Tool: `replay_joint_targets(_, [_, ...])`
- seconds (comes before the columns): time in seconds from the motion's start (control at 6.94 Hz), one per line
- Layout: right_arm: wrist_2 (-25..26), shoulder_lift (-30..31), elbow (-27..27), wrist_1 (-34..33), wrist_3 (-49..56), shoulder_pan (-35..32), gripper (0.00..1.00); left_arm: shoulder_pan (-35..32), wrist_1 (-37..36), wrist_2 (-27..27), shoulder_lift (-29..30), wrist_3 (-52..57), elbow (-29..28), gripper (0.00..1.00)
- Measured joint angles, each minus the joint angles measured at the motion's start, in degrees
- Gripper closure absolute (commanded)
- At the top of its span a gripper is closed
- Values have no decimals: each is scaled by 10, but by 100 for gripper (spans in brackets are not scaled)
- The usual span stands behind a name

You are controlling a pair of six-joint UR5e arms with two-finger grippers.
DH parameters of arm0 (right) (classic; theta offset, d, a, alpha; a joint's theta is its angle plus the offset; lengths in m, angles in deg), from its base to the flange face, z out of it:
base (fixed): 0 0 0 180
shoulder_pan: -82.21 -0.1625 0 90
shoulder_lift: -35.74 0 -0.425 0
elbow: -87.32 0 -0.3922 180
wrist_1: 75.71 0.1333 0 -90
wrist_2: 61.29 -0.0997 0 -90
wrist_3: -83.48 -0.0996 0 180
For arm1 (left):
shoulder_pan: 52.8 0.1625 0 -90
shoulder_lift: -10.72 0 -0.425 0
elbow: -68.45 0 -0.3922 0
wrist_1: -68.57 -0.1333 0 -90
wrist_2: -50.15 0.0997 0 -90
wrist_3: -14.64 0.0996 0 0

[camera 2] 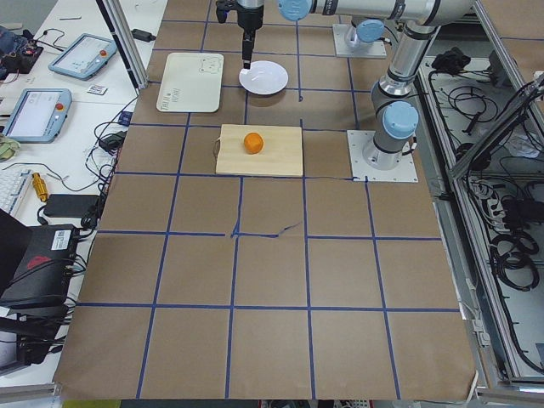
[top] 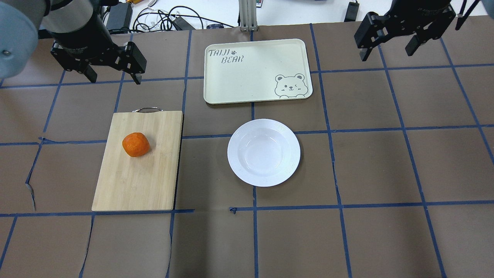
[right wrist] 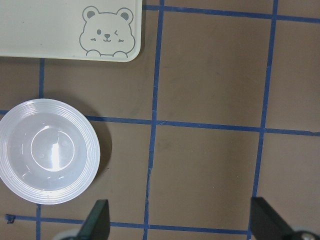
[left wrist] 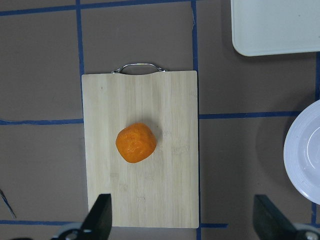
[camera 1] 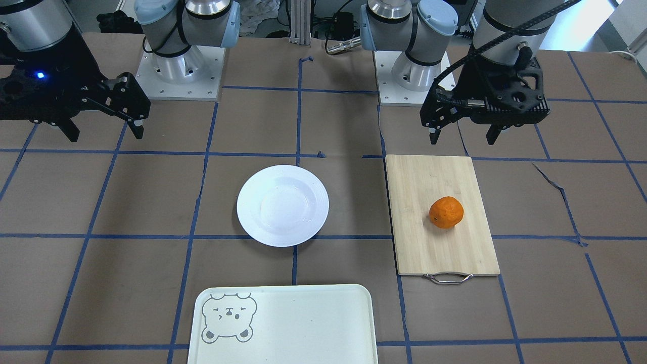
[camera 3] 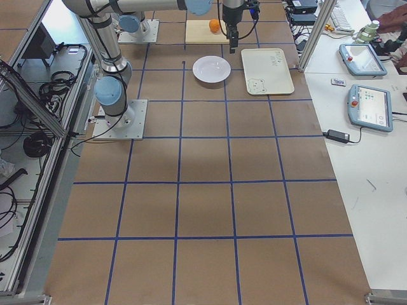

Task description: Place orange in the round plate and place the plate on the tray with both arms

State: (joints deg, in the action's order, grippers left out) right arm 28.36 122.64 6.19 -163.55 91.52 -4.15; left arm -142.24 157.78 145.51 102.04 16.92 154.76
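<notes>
The orange (camera 1: 446, 212) (top: 136, 144) (left wrist: 136, 142) rests on a bamboo cutting board. The white round plate (camera 1: 283, 205) (top: 264, 152) (right wrist: 47, 151) stands empty at the table's middle. The cream tray (camera 1: 303, 323) (top: 251, 73) (right wrist: 50, 30) with the bear face lies beyond the plate, with nothing on it. My left gripper (camera 1: 462, 139) (top: 115, 79) (left wrist: 182, 220) hangs open, high above the table near the board's handle end, apart from the orange. My right gripper (camera 1: 105, 134) (top: 386, 54) (right wrist: 180, 220) is also open and holds nothing, well off to the plate's side.
The bamboo cutting board (camera 1: 429, 247) (top: 135, 181) with a metal handle lies on my left side. Brown mats with blue tape lines cover the table. Cables and boxes sit past the far edge, and tablets lie on a side desk (camera 3: 365, 95).
</notes>
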Motion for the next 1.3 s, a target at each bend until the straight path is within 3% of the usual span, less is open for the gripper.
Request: replay_joint_targets(1.3, [-5,-4,-4,-5,-13,-3,0,-1,0,0,-2,0,0,0])
